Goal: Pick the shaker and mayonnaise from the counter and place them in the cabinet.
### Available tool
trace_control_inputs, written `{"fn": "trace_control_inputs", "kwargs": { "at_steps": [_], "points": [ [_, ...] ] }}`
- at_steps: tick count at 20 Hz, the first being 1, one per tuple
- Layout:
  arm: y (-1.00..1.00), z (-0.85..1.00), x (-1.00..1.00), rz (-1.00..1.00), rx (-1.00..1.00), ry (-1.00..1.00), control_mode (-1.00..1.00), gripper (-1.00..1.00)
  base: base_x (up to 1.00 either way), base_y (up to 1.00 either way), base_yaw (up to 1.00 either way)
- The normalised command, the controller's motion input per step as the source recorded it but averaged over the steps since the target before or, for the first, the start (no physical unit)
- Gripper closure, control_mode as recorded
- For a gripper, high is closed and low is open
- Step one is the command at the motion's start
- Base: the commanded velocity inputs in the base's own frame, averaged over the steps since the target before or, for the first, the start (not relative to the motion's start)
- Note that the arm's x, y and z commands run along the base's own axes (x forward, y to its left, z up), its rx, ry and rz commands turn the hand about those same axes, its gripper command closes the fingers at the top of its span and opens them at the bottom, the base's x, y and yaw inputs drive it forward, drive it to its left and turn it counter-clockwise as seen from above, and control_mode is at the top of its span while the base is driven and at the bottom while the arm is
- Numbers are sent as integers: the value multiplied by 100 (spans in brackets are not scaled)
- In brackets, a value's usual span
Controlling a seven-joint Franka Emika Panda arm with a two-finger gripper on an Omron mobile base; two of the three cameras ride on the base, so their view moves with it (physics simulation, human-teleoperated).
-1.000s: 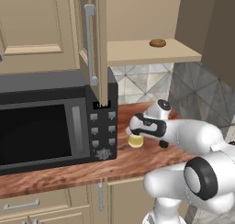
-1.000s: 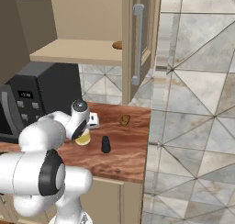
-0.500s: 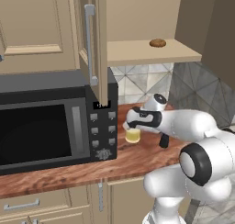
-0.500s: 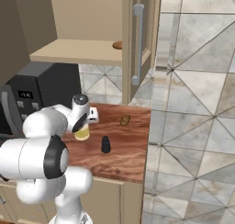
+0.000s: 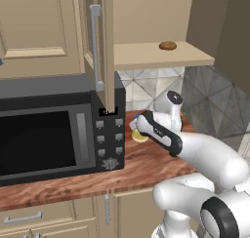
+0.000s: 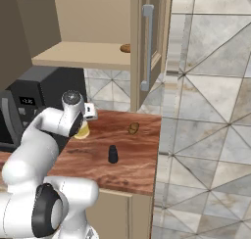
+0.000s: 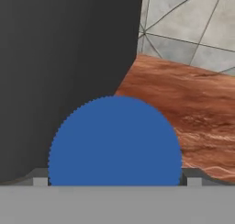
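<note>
- The white arm's jaws stand wide open either side of the blue-lidded, yellow-cream mayonnaise jar — lower centre of the hand view.
- Small black tapered shaker stands centre-frame on the reddish-brown wood-grain tabletop, well apart — right base view.

The white arm rises from the base at the front edge of the worktop, bends at a dark-jointed elbow and reaches forward and down toward the back of the worktop. Its forearm slopes toward the back left corner area, the wrist folded so the hand points downward. In the right base view the hand sits low beneath the round wrist joint. The jaws stand spread wide, and one small grey fingertip peeks up at either side of the hand view.
</note>
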Motion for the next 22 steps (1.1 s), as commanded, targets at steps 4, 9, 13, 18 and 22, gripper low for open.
{"fn": "trace_control_inputs", "kwargs": {
  "at_steps": [4, 9, 13, 18, 22],
  "points": [
    [0, 78, -6, 0, -1, -2, -100, 100, 0, 0, 0],
    [0, 82, -9, 0, 0, 0, -100, 100, 0, 0, 0],
    [0, 88, -15, 0, 0, 0, -100, 100, 0, 0, 0],
    [0, 80, -20, 0, 0, 0, -100, 100, 0, 0, 0],
    [0, 64, -19, -1, 0, 0, -100, 100, 0, 0, 0]
  ]
}}
